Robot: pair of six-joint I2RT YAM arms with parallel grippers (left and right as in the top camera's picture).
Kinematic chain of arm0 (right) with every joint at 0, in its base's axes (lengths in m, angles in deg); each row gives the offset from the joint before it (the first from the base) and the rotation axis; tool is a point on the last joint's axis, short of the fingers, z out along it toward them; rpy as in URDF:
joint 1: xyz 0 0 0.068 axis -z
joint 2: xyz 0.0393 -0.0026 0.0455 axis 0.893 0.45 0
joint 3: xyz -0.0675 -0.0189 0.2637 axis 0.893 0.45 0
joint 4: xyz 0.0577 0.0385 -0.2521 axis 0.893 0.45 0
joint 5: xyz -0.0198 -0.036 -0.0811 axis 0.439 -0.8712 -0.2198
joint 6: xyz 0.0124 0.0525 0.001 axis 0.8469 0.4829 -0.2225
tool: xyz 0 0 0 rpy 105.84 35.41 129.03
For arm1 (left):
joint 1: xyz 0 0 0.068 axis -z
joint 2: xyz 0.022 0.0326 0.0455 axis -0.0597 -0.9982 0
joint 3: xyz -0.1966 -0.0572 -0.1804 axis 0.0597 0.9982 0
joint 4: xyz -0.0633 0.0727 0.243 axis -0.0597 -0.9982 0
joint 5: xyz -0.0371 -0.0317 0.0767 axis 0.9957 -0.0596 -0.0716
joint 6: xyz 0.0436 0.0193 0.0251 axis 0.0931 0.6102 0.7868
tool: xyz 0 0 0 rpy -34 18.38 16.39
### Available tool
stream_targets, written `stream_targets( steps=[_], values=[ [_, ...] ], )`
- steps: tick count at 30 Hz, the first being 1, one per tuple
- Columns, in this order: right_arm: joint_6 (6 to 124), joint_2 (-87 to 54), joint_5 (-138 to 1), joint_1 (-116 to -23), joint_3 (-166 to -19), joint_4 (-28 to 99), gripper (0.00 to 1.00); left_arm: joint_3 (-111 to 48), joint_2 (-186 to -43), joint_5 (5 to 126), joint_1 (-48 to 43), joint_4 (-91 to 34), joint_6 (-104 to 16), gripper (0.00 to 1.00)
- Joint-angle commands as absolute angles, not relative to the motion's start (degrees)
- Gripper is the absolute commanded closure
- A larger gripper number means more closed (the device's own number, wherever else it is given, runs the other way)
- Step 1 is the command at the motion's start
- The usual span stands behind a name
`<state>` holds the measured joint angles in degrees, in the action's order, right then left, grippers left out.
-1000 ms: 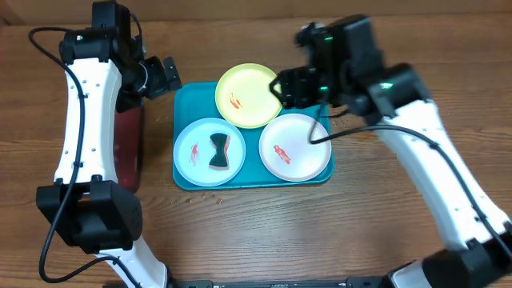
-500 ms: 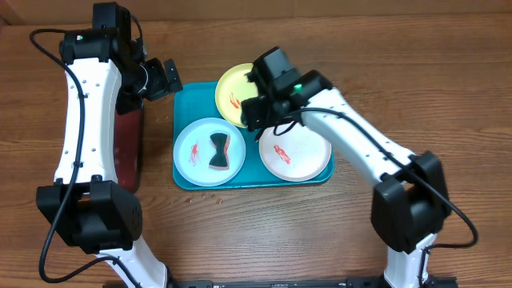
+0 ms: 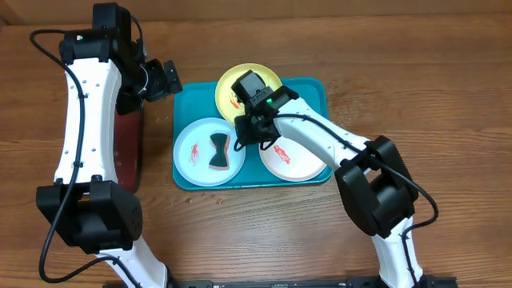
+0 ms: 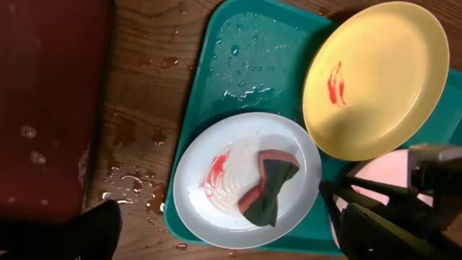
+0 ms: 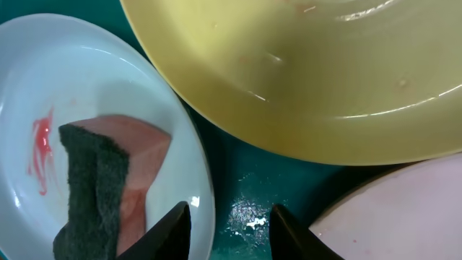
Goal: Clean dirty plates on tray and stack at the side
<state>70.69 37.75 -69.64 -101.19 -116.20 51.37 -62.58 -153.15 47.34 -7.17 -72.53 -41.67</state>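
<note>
The turquoise tray (image 3: pixel 320 88) holds three plates with red smears: yellow-green (image 3: pixel 254 84) at the back, light blue (image 3: pixel 196 164) front left, white (image 3: pixel 300 164) front right. A green-and-pink sponge (image 3: pixel 218 152) lies on the light blue plate. My right gripper (image 3: pixel 244 134) is open and empty, low over the tray between the plates. In the right wrist view, one finger of the right gripper (image 5: pixel 231 231) is over the light blue plate's (image 5: pixel 94 79) rim, near the sponge (image 5: pixel 108 188). My left gripper (image 3: pixel 164 78) is open and empty, above the table left of the tray.
A dark red tray (image 3: pixel 128 148) lies on the table left of the turquoise tray and under my left arm. Water drops (image 4: pixel 137 180) lie on the wood between the two trays. The tray's floor (image 4: pixel 253 50) is wet.
My right arm has swung left and down, from the tray's back right to low over the gap between the plates. The left arm, plates and sponge have not moved.
</note>
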Motion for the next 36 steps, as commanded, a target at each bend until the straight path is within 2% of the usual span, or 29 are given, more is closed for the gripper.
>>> stream_targets(
  steps=[1,10,12,13,16,20,26,28,33,34,36],
  values=[
    [72.28,40.72,-68.22,-101.54,-117.19,51.4,0.63,-63.01,-154.05,48.06,-6.67,-73.38,-40.56,0.03],
    [72.54,41.9,-67.76,-101.56,-117.19,52.42,0.7,-63.01,-154.09,48.06,-6.04,-73.64,-38.63,0.02],
    [73.35,41.92,-67.8,-101.56,-117.19,53.25,0.7,-63.01,-154.09,48.06,-5.95,-73.71,-38.17,0.18],
    [74.12,41.92,-67.76,-101.56,-117.19,53.56,0.71,-63.01,-154.09,48.04,-5.97,-73.84,-38.09,0.21],
    [75.04,41.92,-67.69,-101.56,-117.19,53.69,0.71,-63.01,-154.09,48.06,-5.97,-73.89,-37.3,0.23],
    [75.04,41.92,-65.44,-101.56,-117.19,53.56,0.7,-62.84,-154.11,48.5,-5.58,-74.04,-37.32,0.34],
    [75.06,41.92,-63.26,-101.56,-117.19,53.36,0.64,-59.47,-154.11,48.5,-3.72,-72.92,-37.32,0.34],
    [75.78,41.94,-63.23,-101.56,-117.19,53.82,0.64,-57.7,-154.25,48.5,-3.11,-72.18,-37.32,0.4],
    [77.42,42.31,-63.41,-101.56,-117.16,54.72,0.79,-53.9,-154.4,48.5,-2.41,-71.28,-37.34,0.41],
    [77.44,42.58,-63.74,-101.56,-117.16,54.7,0.83,-53.37,-154.4,48.5,-2.39,-71.02,-37.34,0.43],
    [77.44,43.06,-63.89,-101.56,-117.16,54.65,0.86,-52.74,-154.4,48.54,-2.12,-71.0,-37.39,0.52]
  ],
)
